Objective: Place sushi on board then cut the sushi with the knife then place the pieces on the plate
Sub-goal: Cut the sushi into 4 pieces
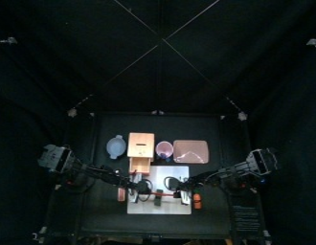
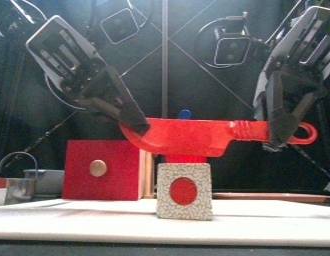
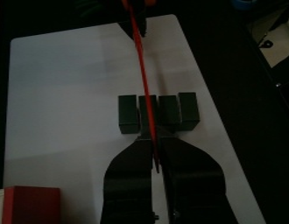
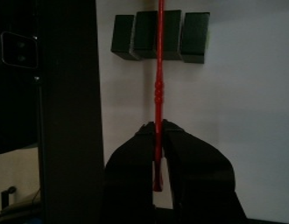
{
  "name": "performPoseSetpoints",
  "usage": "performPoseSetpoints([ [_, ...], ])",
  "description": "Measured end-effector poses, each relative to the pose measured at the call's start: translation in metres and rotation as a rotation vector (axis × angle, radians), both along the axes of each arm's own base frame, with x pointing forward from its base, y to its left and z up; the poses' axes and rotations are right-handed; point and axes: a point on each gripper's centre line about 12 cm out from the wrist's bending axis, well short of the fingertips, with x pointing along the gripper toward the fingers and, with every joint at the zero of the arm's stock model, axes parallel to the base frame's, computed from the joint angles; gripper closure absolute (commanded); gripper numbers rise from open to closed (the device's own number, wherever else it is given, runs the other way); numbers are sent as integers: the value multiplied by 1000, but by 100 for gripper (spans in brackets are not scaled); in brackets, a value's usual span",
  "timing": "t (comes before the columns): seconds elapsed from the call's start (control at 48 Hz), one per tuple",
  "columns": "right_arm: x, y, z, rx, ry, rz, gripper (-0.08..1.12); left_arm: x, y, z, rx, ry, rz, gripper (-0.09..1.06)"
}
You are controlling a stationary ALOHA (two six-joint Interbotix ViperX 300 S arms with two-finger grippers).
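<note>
Between the two grippers, red knife (image 2: 195, 135), held level: one end pinched in left gripper (image 3: 151, 144), other end in right gripper (image 4: 161, 127), each clamped tight on it. Just below the blade, ahead of both fingertips, sushi roll (image 3: 130, 115) lying on white board (image 3: 77, 87).

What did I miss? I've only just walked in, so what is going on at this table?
Both arms share one red knife. The left gripper pinches its tip and the right gripper its handle end, holding it level across the sushi roll on the white board. The blade sits right at the roll's top; contact cannot be told. No pieces are on the pink tray yet.
</note>
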Motion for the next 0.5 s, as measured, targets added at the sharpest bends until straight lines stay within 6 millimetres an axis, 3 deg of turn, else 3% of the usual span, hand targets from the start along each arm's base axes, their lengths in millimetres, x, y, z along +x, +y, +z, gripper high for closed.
performPoseSetpoints([
  [0.5,0,-9,-3,-30,19,10,74,4,9,-6,16,13,15,62],
])
